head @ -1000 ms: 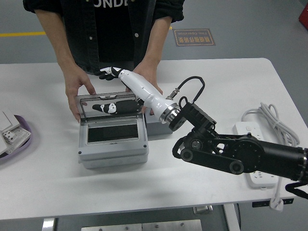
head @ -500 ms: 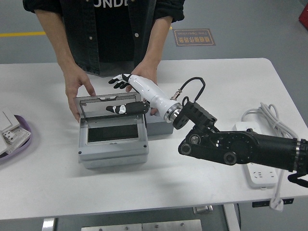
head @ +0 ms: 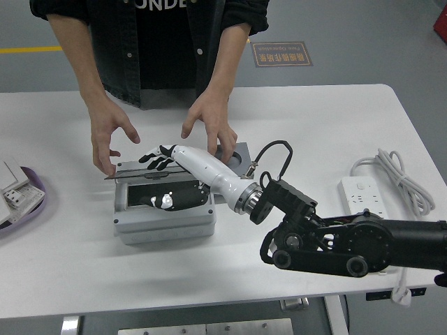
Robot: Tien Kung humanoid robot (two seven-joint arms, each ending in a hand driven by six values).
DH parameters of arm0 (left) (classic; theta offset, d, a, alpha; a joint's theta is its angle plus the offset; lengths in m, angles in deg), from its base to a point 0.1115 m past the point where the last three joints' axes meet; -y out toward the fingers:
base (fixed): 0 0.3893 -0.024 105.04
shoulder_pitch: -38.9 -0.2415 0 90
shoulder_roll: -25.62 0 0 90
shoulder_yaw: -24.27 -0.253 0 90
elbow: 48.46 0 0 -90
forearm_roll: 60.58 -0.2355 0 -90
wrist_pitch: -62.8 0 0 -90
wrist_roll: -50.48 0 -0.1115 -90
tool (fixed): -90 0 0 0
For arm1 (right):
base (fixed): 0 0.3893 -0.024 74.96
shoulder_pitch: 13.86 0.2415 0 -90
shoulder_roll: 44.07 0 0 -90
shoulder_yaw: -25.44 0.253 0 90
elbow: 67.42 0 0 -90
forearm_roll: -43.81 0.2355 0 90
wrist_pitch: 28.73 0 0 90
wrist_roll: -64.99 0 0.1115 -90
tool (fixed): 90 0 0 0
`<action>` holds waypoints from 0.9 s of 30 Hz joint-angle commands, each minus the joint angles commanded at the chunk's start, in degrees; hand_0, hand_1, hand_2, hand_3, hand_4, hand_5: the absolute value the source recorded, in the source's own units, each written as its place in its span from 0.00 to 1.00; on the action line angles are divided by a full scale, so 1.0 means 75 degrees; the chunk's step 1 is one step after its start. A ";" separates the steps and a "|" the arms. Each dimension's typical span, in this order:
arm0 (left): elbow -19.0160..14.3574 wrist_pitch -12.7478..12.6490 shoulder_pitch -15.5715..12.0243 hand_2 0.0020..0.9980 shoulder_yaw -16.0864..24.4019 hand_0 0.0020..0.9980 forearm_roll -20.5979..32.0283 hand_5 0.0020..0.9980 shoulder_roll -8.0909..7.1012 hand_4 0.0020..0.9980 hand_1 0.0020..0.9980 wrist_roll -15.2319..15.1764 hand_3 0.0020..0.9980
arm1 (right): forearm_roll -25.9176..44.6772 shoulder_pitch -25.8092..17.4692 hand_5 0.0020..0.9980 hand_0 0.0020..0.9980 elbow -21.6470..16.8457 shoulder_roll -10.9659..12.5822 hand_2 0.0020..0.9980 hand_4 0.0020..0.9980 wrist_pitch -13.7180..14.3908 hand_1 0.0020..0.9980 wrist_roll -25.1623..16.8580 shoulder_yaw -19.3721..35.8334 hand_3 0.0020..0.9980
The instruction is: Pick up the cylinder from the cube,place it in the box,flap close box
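The grey box stands left of centre, its clear lid tilted low over the opening. My right hand lies on top of the lid with its fingers spread and holds nothing. The black and white shape over the box opening is the hand's thumb. I cannot make out the cylinder. The grey cube sits at the right side of the box, partly hidden by my white forearm. The left arm is out of view.
A person stands at the far side, one hand hovering over the box's left back corner, the other over the cube. A white power strip with its cable lies at the right. A purple tray holds white parts at the left edge.
My right hand has moved down and toward me, and the lid has swung from upright to low over the box. The person's hands have lifted off the box.
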 joint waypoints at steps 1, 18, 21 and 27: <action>0.0001 -0.0002 -0.0003 0.55 -0.0002 0.52 0.0002 0.13 0.0002 0.70 0.56 -0.0001 0.59 | 0.0058 -0.0030 0.33 0.65 -0.0037 0.0015 0.67 0.80 -0.0089 0.64 -0.0016 0.0023 0.74; 0.0013 -0.0026 -0.0069 0.55 -0.0058 0.52 0.0112 0.12 0.0047 0.71 0.56 -0.0043 0.59 | 0.0383 -0.1066 0.31 0.66 -0.0202 0.0822 0.69 0.63 -0.0294 0.65 -0.0783 0.1773 0.74; 0.0023 -0.0033 -0.0106 0.55 -0.0062 0.52 0.0136 0.12 0.0055 0.71 0.56 -0.0050 0.59 | 0.0257 -0.1492 0.31 0.66 -0.0264 0.1078 0.69 0.63 -0.0061 0.65 -0.0994 0.2413 0.74; 0.0023 -0.0029 -0.0149 0.55 -0.0057 0.52 0.0106 0.12 0.0098 0.71 0.56 -0.0060 0.59 | 0.0503 -0.2349 0.31 0.65 0.0039 0.1135 0.68 0.63 -0.0051 0.64 -0.1594 0.3555 0.72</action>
